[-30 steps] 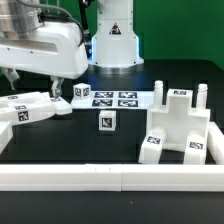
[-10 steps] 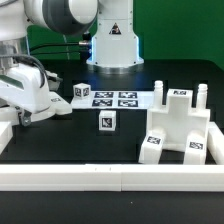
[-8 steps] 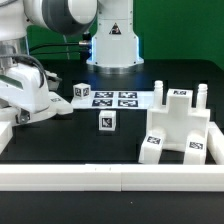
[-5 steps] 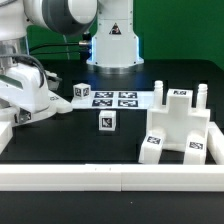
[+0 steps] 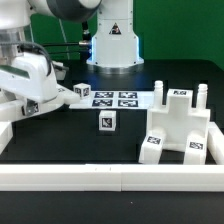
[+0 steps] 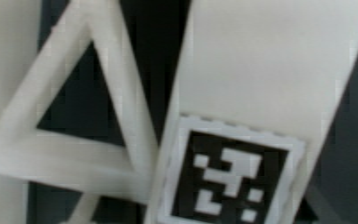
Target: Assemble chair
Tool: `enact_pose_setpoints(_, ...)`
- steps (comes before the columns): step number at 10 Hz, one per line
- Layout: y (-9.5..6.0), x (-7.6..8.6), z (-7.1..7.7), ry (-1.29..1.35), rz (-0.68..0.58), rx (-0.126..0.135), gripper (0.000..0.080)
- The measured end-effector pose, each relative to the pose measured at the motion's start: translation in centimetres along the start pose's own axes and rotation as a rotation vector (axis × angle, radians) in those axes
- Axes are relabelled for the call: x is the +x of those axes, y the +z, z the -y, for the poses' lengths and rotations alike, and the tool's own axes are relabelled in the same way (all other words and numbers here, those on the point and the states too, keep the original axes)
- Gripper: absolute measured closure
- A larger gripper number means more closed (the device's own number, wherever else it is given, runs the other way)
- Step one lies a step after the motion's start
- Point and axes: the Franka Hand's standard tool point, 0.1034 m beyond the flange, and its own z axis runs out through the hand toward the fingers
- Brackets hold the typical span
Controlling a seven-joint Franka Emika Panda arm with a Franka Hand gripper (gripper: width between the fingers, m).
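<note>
Now that the claw [image 5: 30, 104] has closed, the tagged chair piece [image 6: 256, 80] in it may slip if gripped off-centre.

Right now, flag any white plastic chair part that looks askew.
Nothing stands out. The large white pegged block stands upright; a small white tagged cube and a second cube sit flat on the black table. The white tagged slab under the wrist is only partly visible.
</note>
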Motion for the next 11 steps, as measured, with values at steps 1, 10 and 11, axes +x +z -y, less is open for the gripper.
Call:
enact_pose_setpoints(1, -1.4, -0.2, 1.0, 0.004, 0.013, 0.021, 0.0481)
enact_pose_setpoints(10, -6.7, -1.3, 11.0, -0.071, 0.067, 0.035, 0.0481)
enact_pose_setpoints(11, -6.7, -1.4, 11.2, -0.075, 0.066, 0.033, 0.0481)
